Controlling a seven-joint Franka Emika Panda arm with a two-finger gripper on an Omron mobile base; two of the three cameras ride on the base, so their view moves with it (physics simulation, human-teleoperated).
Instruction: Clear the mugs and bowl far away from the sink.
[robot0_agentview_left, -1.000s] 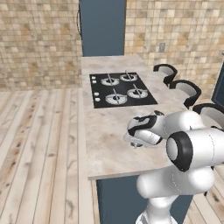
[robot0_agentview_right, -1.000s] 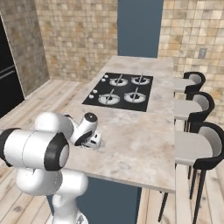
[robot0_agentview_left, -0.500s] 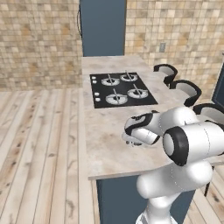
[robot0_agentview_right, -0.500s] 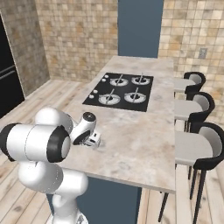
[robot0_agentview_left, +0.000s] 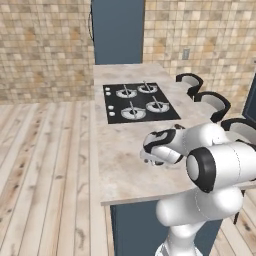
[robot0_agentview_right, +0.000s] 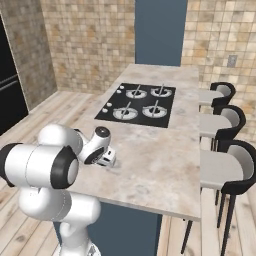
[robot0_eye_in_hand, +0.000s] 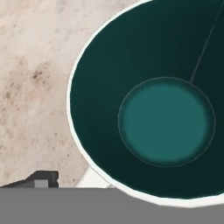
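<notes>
A teal mug (robot0_eye_in_hand: 166, 120) with a white rim stands on the beige marble counter (robot0_eye_in_hand: 30, 74), seen from straight above and very close. One dark fingertip (robot0_eye_in_hand: 41, 178) stands to the left of the mug's wall with a gap between them, so the jaws are open and grip nothing. My gripper (robot0_agentview_left: 150, 160) hangs low over the counter's near part, in front of the stovetop, and also appears as the gripper (robot0_agentview_right: 107, 160) in the right base view, where the hand covers the mug. The bowl and the sink are out of view.
A black stovetop (robot0_agentview_left: 137, 102) with several burners lies farther back on the counter (robot0_agentview_right: 165, 160). Three dark bar stools (robot0_agentview_right: 227, 120) line the counter's right side. The counter's front edge (robot0_agentview_left: 135, 197) is close to my hand. A blue column (robot0_agentview_right: 160, 30) rises behind.
The fingers have stayed open at the teal mug. The hand has stayed low at about the same place on the counter.
</notes>
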